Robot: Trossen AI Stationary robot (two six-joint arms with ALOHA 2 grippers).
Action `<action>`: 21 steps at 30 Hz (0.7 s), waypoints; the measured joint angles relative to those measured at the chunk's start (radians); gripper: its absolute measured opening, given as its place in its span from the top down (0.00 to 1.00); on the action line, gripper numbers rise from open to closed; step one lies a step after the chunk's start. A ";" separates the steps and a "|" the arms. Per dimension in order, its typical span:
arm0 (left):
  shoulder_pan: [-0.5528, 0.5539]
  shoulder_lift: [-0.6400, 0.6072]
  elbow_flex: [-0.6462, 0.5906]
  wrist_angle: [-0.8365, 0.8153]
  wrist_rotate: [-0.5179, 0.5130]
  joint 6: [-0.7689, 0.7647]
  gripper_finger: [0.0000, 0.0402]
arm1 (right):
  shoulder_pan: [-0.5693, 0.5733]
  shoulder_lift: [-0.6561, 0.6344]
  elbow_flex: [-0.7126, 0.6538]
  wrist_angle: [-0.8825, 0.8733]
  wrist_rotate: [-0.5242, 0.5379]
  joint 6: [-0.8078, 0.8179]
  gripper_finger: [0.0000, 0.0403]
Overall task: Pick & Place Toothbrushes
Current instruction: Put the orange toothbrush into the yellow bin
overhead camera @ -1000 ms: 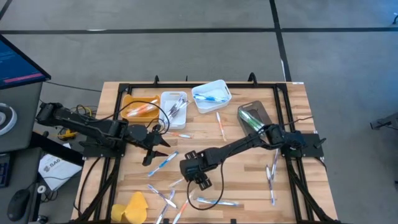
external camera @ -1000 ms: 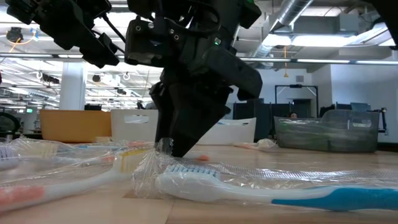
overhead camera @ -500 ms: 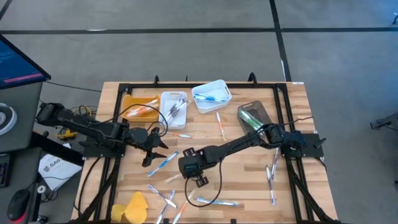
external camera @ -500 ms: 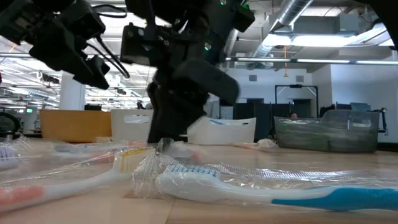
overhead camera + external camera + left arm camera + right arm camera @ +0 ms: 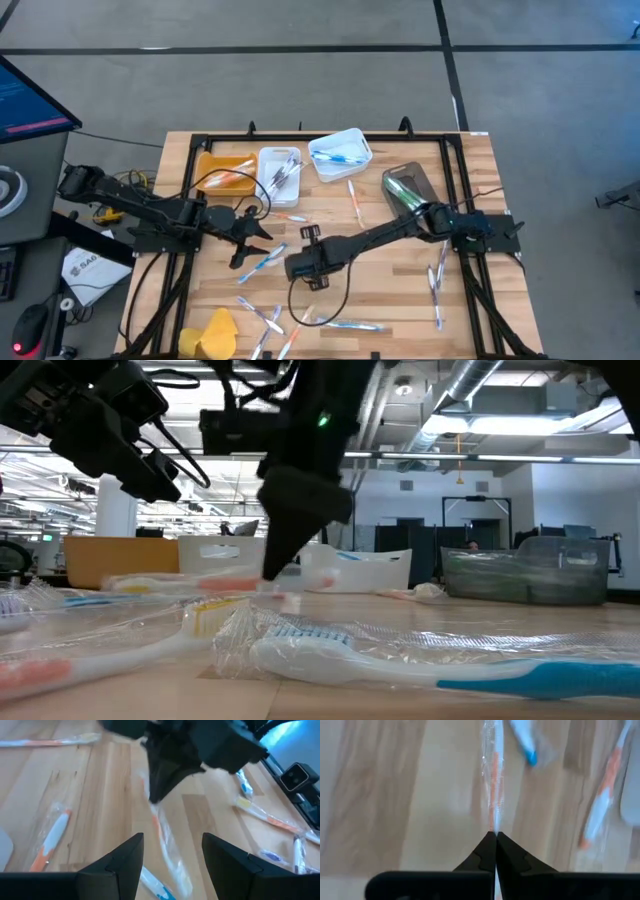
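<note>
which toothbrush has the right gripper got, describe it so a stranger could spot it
Follow the right arm to mid-table, where the right gripper is shut on a wrapped toothbrush. It has an orange and white handle inside clear crinkled plastic. Unlike the others lying flat on the table, it is pinched by one end and lifted off the wood.

- Pale wooden table [image 5: 380, 300], planked, smooth matt finish
- Toothbrushes [image 5: 400, 665] of glossy plastic in crinkled clear wrap
- Matt black gripper fingers [image 5: 495, 851]
</note>
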 joint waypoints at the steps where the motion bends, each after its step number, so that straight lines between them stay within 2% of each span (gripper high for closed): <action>1: 0.000 0.000 0.000 0.000 0.005 0.006 0.52 | 0.012 0.000 0.012 -0.037 0.015 0.027 0.99; 9: 0.000 0.000 0.000 0.016 0.025 0.098 0.52 | 0.132 -0.002 0.105 -0.266 0.184 0.235 0.99; 16: 0.000 0.000 0.000 0.124 0.026 0.186 0.52 | 0.228 -0.003 0.205 -0.452 0.439 0.420 1.00; 21: -0.002 0.010 0.000 0.297 0.048 0.215 0.52 | 0.282 -0.004 0.265 -0.462 0.661 0.486 1.00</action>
